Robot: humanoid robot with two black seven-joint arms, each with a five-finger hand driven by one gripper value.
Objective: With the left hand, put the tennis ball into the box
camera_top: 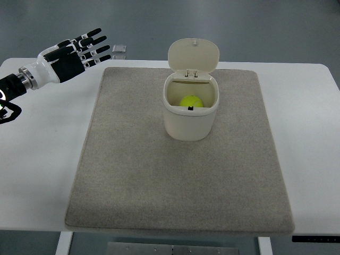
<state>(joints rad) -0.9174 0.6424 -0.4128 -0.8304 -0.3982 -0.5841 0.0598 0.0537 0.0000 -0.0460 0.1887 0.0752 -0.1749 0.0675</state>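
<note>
One tennis ball (190,101) lies inside the open-lidded box (189,122); the left hand (74,53), fingers spread and empty, hovers well apart, task apparently done.

I have one camera only, set high on my side and looking steeply down and away. It takes in the whole mat (180,180) on the table (42,175), far floor beyond, and my left hand (74,53) entering far left.
</note>
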